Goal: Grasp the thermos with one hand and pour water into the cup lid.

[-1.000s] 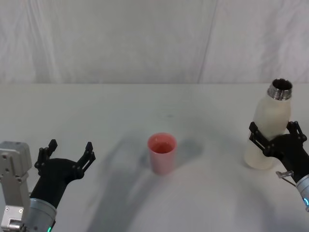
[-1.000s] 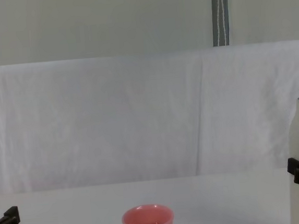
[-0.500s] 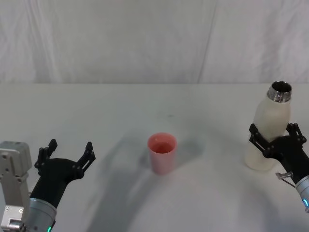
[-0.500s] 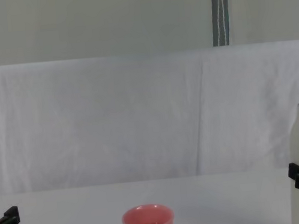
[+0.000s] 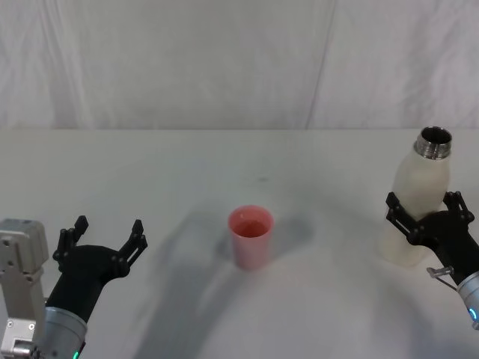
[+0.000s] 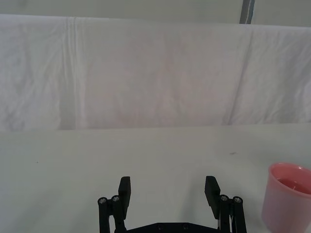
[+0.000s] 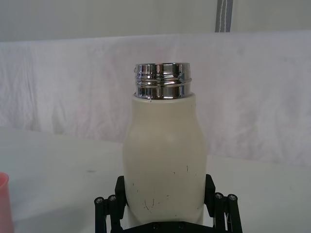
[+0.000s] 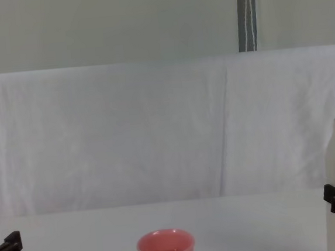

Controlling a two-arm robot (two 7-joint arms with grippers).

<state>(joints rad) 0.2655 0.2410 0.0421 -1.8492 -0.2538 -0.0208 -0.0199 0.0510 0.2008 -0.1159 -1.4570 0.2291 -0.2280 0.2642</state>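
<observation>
Parked near the front left of the tabletop (image 5: pixel 172 164), left tool (image 5: pixel 105 235) with fingers spread wide and holding nothing; best left there, clear of the pour; nearer the right front edge, right tool (image 5: pixel 428 212) with a black finger on each side of the middle of the thermos (image 5: pixel 416 202) body, apparently gripping it, though firm contact cannot be confirmed; worth squeezing squarely before lifting, keeping the bottle upright while carrying it across to the cup lid (image 5: pixel 251 236), then tilting slowly with the steel neck right above the pink rim; risk of slipping on the smooth rounded wall if tipped too fast; cup lid at the middle of the tabletop, well apart from the thermos, small, round, pink, open side up; thermos tall, cream-white, lightly scuffed, rounded at the shoulders, shiny threaded steel neck uncapped; farther back, white cloth backdrop (image 5: pixel 224 60)
</observation>
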